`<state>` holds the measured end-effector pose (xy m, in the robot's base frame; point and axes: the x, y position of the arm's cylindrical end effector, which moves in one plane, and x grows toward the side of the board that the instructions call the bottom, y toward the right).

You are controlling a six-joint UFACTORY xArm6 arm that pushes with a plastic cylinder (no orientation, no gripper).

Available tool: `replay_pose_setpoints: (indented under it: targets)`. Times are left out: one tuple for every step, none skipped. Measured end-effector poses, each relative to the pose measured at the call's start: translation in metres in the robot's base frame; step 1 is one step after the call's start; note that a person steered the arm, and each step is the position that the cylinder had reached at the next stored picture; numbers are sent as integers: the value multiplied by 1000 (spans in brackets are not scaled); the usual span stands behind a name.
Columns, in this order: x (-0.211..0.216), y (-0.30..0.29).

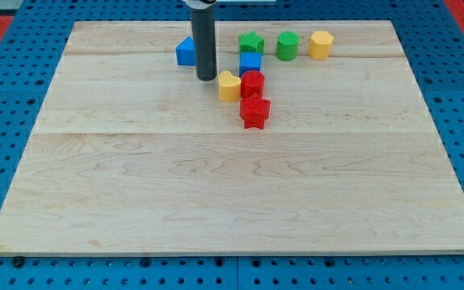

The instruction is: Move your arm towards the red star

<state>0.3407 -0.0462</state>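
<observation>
Desk (pixel 216 209) comes first as the largest thing we see: one pale wooden board, lying on a blue perforated surface (pixel 6 161) that frames it on every side.

Next in size is our one arm, a single dark rod (pixel 205 40) that enters from the view's top and stands upright. Our tip (pixel 206 78) rests on the wood near the view's top, left of centre. This tool has no jaws to open or close and it has hold of nothing.

We count eight blocks, all in the upper part of the board. Two are blue: a blue block (pixel 186 51) just left of the rod, partly hidden by it, and a blue cube (pixel 250 62) to the right of the tip. Two are red: a red cylinder (pixel 252 83) below that cube, and the red star (pixel 254 112) directly beneath the cylinder, touching it. Two are green: a green star (pixel 251 42) and a green cylinder (pixel 287 45) on the top row. Two are yellow: a yellow block (pixel 229 85) against the red cylinder's left side, and a yellow hexagonal block (pixel 321 44) at the row's right end.

Our tip stands up and to the left of the red star, apart from it, with the yellow block between them.
</observation>
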Motion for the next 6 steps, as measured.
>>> replay_pose_setpoints:
  targets:
    - [29, 4]
    - [26, 12]
    - [12, 36]
    - [5, 52]
    - [25, 33]
    - [53, 1]
